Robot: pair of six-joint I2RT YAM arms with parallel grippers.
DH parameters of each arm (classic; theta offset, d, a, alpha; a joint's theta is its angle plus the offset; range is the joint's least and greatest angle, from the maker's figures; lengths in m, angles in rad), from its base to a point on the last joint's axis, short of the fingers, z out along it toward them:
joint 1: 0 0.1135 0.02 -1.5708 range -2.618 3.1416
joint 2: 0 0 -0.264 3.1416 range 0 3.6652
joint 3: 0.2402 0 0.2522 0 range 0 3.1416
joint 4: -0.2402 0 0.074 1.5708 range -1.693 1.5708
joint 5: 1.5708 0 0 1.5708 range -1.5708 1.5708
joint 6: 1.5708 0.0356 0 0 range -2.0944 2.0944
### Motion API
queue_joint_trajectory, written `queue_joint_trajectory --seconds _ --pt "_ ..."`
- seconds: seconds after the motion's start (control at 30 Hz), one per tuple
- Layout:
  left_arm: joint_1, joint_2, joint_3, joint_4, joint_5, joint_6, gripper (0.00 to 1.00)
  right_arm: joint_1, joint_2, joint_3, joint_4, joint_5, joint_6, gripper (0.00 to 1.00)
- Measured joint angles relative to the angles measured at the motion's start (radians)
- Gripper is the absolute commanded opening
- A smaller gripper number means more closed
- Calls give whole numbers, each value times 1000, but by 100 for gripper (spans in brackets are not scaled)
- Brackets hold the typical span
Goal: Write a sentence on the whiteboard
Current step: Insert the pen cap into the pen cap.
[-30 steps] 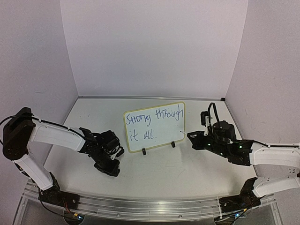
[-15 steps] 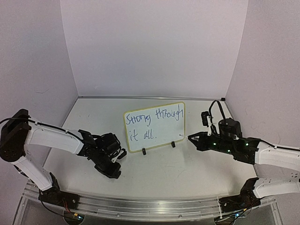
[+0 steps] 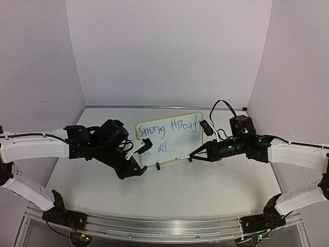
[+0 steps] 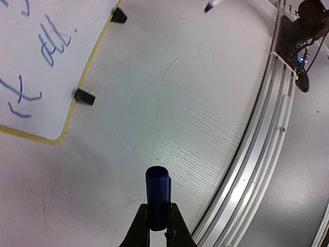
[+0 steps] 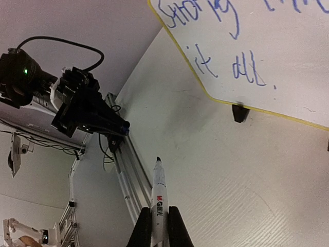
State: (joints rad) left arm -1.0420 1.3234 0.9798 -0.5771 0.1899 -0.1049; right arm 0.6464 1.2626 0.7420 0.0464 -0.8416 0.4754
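Currently the whiteboard [image 3: 169, 138] is standing on its black clip feet [image 3: 158, 166] at the middle of the table [image 3: 205, 190], showing blue handwriting. The right gripper [image 5: 158, 218] is clamping a white marker [image 5: 158, 193], whose tip is hovering near the board's lower edge. The left gripper [image 4: 157, 218] is pinching a blue cap [image 4: 157, 195] near the board's other lower corner.

Whiteboard [image 3: 169, 139] is standing mid-table [image 3: 205, 190]. Left gripper [image 4: 157, 215] is pinching a cap [image 4: 157, 195] before the board's left corner. Right gripper [image 5: 158, 217] is holding a marker [image 5: 158, 195] near its right foot.
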Motion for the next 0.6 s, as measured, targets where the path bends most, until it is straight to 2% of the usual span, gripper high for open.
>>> queue_joint_trajectory --seconds 0.23,0.6 --pt "0 79 93 20 126 191 0 13 63 32 -1 -174 49 0" --pt "0 122 93 23 223 298 0 59 131 57 -2 -226 77 0"
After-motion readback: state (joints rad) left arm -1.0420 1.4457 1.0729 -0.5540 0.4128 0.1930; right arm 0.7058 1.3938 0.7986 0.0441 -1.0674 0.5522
